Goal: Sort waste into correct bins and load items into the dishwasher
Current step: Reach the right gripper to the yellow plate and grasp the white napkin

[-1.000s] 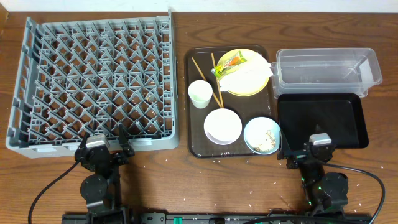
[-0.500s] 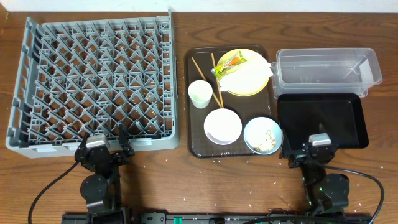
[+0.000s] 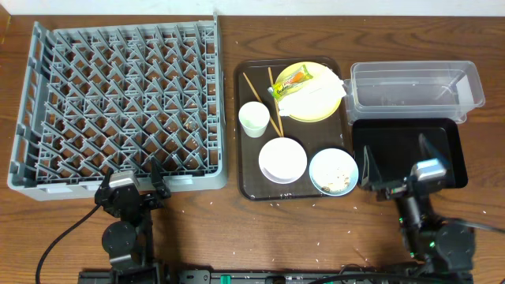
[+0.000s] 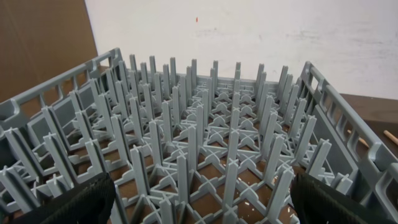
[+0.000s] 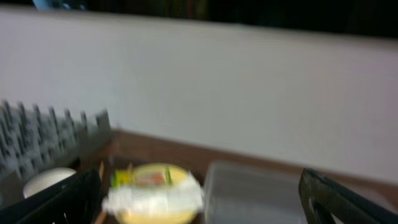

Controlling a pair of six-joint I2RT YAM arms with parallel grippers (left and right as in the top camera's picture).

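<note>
The grey dish rack fills the left of the table and the left wrist view. A yellow plate holds the orange-and-green wrapper and white napkin; they show blurred in the right wrist view. Chopsticks, a white cup, a white bowl and a light blue bowl with scraps lie near them. The clear tub and black tray are at right. My left gripper is open at the rack's front edge. My right gripper is open above the black tray's front.
The dishes sit on a dark brown serving tray. Rice grains are scattered on the wooden table near the front. A white wall stands behind the table.
My right gripper has risen and moved forward and to the right, over the black tray's front part. The left arm has not moved.
</note>
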